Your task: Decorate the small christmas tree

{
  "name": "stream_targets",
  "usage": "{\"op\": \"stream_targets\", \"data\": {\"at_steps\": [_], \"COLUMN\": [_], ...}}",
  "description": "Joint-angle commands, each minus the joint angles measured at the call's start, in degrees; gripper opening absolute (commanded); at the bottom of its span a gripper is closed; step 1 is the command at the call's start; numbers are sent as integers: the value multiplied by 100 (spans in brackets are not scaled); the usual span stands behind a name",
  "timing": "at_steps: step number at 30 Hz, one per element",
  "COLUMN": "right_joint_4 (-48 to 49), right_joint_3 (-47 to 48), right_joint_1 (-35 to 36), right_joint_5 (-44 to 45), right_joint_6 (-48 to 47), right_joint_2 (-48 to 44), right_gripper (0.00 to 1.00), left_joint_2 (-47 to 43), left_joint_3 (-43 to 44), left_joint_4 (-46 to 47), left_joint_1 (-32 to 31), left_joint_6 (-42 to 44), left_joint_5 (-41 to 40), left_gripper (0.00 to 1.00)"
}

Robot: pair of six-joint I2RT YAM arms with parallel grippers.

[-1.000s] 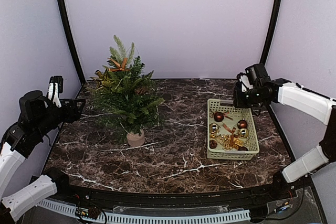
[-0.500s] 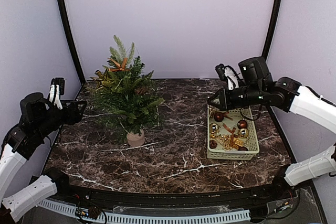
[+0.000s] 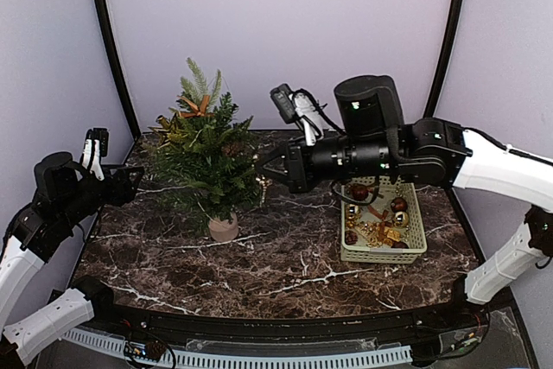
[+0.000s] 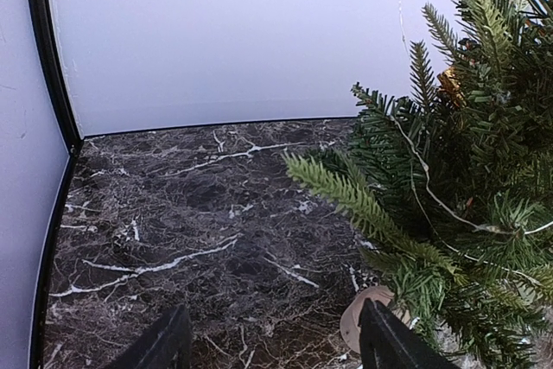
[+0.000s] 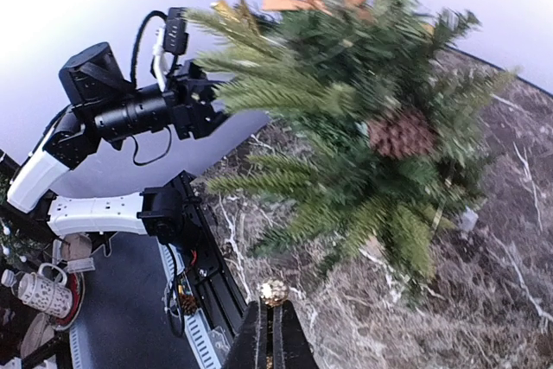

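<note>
The small christmas tree (image 3: 210,157) stands in its pot left of centre on the marble table (image 3: 285,265). From overhead, the right gripper (image 3: 266,168) sits at its right-hand branches. The right wrist view shows the fingers pressed together on a small gold bauble (image 5: 274,291). The left wrist view shows the left gripper (image 4: 272,347) spread and empty beside the tree.

Bright, even diffuse light, soft faint shadows, little glare.
</note>
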Motion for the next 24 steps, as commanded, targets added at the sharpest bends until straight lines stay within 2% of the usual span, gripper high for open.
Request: {"op": "stream_targets", "data": {"at_steps": [1,9,19,24], "right_joint_4": [193,-446,-1302,-1399], "right_joint_3": [818,2298,3518,3906], "right_joint_1": [462,773,770,749], "right_joint_5": [846,1893,2705,2846], "right_joint_6": [-452,-853,-1104,-1187], "right_joint_2": [735,2187,3216,3462], "right_gripper": [0,0,0,0], "left_joint_2": [-8,-61,-160,-158], "left_joint_3": [-26,-35,-35,-35], "left_joint_4": [157,158,167,185], "left_joint_1": [40,40,40,40], "left_joint_6": [60,56,65,80], "left_joint_5": [13,4,34,57], "left_gripper": [69,69,69,69]}}
